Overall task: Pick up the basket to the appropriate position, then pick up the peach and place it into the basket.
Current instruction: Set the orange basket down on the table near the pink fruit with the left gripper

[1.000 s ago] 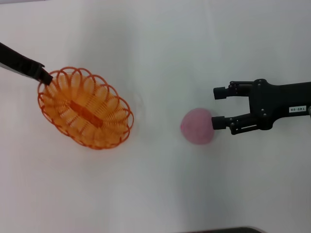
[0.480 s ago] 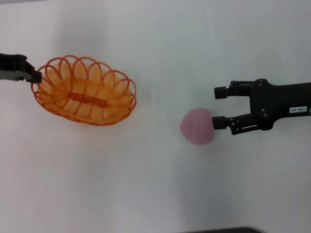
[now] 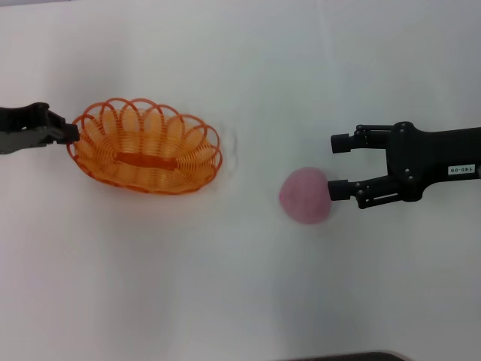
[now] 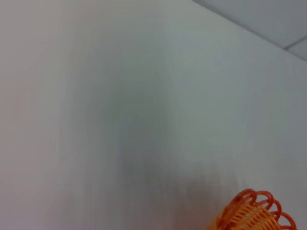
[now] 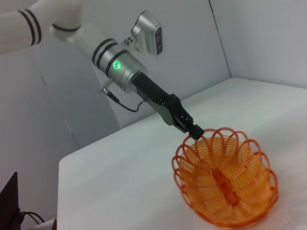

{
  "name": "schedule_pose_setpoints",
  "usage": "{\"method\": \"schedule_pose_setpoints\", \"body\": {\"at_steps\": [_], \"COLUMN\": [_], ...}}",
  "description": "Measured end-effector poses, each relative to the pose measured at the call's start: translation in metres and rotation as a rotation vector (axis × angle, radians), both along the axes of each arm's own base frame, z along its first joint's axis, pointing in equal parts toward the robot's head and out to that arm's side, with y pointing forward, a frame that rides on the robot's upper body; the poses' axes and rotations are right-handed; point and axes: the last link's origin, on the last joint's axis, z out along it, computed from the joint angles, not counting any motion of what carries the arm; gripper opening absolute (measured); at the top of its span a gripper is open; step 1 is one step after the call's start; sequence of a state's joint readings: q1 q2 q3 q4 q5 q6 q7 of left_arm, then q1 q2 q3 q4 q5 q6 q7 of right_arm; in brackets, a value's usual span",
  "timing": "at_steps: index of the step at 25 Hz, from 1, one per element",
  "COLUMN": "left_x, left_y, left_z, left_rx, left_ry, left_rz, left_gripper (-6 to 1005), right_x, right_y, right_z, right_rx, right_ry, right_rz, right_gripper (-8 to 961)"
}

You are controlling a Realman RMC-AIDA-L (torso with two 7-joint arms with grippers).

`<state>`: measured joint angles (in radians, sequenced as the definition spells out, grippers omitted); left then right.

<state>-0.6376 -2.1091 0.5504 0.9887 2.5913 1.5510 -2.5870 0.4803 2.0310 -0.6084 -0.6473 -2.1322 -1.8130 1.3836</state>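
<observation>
The orange wire basket [image 3: 149, 144] sits left of centre on the white table in the head view. My left gripper [image 3: 71, 134] is shut on the basket's left rim. The right wrist view shows the basket [image 5: 224, 181] held by the left gripper [image 5: 195, 132] at its far rim. A bit of the basket's rim [image 4: 254, 213] shows in the left wrist view. The pink peach [image 3: 304, 195] lies right of centre. My right gripper [image 3: 337, 165] is open just to the right of the peach, its fingertips well above the table.
The white table [image 3: 240, 301] spreads around both objects. A dark edge [image 3: 346, 356] shows at the bottom of the head view. A grey wall panel [image 5: 158, 72] stands behind the table in the right wrist view.
My left gripper has swung the basket round and carried it to the right, toward the table's middle, so its long axis now lies level. The right arm and the peach have not moved.
</observation>
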Motion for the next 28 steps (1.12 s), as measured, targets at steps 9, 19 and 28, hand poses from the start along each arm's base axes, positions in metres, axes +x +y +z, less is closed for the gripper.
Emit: {"method": "schedule_pose_setpoints", "body": {"at_steps": [9,19,28], "left_x": [-0.014,-0.015,-0.013], "left_y": [-0.01,-0.02,-0.018], "left_z": [-0.005,-0.005,0.011], "left_rx": [0.021,-0.021,0.012], "left_ry": [-0.01,-0.027,-0.014], "left_rz": [0.046,0.05,0.008], "left_gripper": [64,92,202], "right_x": [0.002,0.0,-0.001], "right_y": [0.0,0.001,0.002], "right_z": [0.001,0.002,0.003], "right_rx": [0.01,0.011,0.014], "right_ry": [0.005,0.006,0.021], "right_rz": [-0.01,-0.004,-0.021], "right_gripper": [938,939,920]}}
